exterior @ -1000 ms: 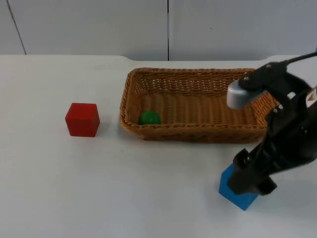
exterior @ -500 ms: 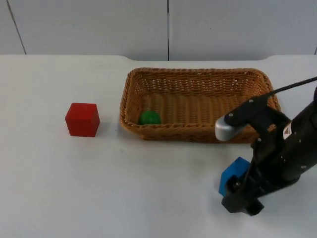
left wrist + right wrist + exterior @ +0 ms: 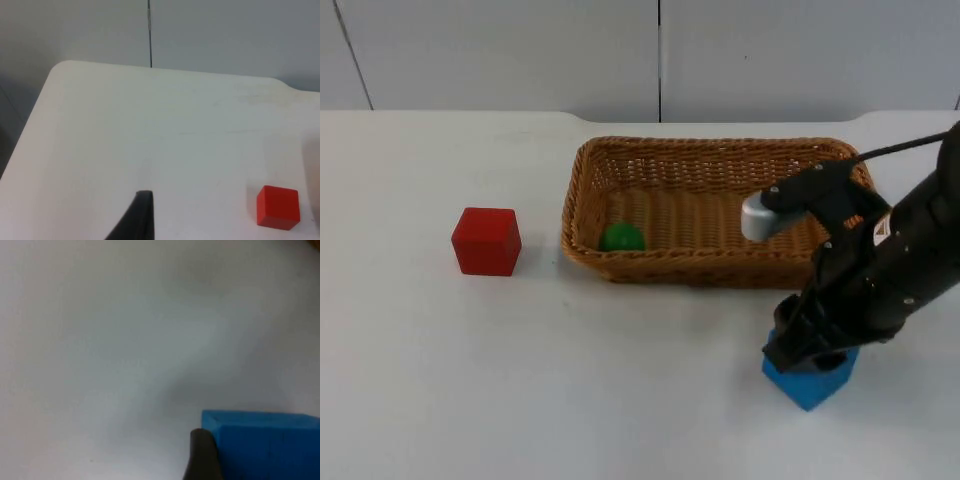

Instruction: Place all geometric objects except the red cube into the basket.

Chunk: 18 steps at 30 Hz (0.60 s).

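There are two cubes: one red cube (image 3: 486, 241) and one blue cube (image 3: 812, 376). One green ball (image 3: 621, 238) and one wicker basket (image 3: 710, 154) complete the count.

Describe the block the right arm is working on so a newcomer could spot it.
Start at the wicker basket in the middle of the white table. In front of its right end, under the right pincer, sits a blue cube, the only blue thing there.

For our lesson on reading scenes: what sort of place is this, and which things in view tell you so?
Probably a robot test bench: a bare white table against a grey partition wall, with simple props laid out, a wicker basket, a red cube and a blue cube under the right tool.
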### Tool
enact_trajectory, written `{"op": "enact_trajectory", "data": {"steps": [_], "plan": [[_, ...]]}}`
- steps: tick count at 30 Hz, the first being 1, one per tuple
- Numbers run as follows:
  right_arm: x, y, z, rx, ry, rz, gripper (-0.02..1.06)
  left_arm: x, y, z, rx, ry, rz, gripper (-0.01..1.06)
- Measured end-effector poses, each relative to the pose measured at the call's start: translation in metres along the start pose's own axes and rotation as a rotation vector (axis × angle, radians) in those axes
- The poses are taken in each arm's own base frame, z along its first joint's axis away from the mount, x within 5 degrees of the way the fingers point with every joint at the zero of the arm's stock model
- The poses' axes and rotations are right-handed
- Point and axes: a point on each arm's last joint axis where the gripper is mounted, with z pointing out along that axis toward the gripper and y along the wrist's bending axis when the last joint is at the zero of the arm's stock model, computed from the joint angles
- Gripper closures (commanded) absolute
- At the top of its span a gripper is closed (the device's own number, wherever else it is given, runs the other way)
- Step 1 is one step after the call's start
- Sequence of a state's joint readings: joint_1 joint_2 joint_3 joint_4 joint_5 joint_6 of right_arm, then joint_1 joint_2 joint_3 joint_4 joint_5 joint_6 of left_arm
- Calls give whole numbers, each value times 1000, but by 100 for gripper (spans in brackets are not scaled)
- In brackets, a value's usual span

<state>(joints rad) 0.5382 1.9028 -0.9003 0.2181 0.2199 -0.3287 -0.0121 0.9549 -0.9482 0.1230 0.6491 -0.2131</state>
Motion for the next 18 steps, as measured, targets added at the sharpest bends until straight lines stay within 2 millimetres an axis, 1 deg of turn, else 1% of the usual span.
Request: {"op": "enact_trajectory", "data": {"steps": [1,3,4,7,8,11,12,13,15,16,17,18], "plan": [[-3,2,-6,-2,-16,3,100,0,0,0,0,0,0,0],[-13,6,-26,-10,-64,1,100,0,0,0,0,0,0,0],[-13,6,-26,-10,-64,1,100,0,0,0,0,0,0,0],[-34,11,-72,-14,-194,-5,100,0,0,0,0,0,0,0],[-34,11,-72,-14,-194,-5,100,0,0,0,0,0,0,0],[-51,12,-124,-2,-357,-11,100,0,0,0,0,0,0,0],[-58,12,-145,8,-424,-22,100,0,0,0,0,-2,0,0],[-58,12,-145,8,-424,-22,100,0,0,0,0,-2,0,0],[-65,12,-173,20,-510,-34,100,0,0,0,0,-2,0,0],[-67,12,-182,26,-539,-41,100,0,0,0,0,-2,0,0],[-70,12,-190,33,-563,-49,100,0,0,0,0,-2,0,0],[-70,12,-190,33,-563,-49,100,0,0,0,0,-2,0,0]]}}
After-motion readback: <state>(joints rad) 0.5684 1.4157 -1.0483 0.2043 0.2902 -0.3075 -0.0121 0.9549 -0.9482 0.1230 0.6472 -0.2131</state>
